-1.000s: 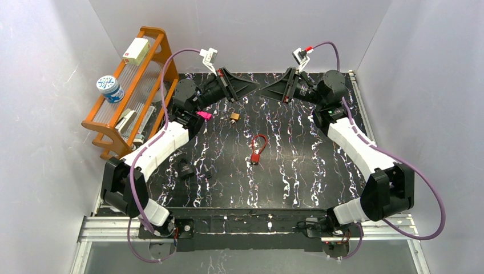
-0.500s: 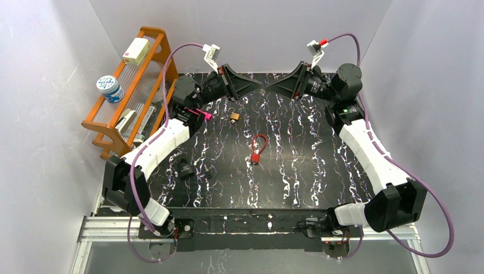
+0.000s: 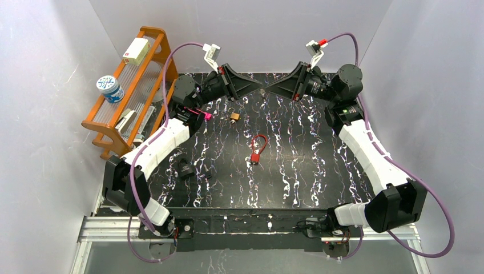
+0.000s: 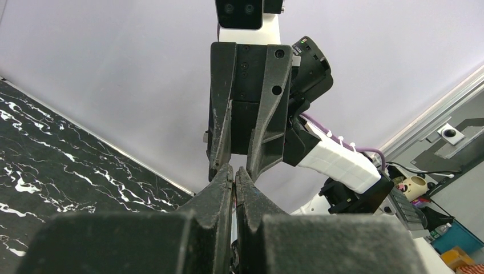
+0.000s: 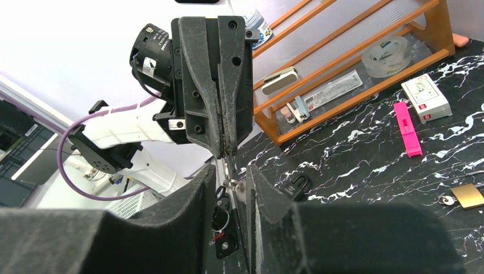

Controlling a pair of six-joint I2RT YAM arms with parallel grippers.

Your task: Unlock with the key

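the left gripper (image 3: 258,90), rough black fingers pressed together, pinches a small metal key (image 5: 229,169) in the air over the far edge of the marbled black table (image 3: 308,171). the right gripper (image 3: 269,89) meets it tip to tip, fingers apart either side of the key. a red padlock (image 3: 258,149) lies mid-table with open room around it.

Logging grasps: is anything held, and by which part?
The left end effector pinches the key by its upper end; the right end effector flanks it, jaws apart, not gripping yet.
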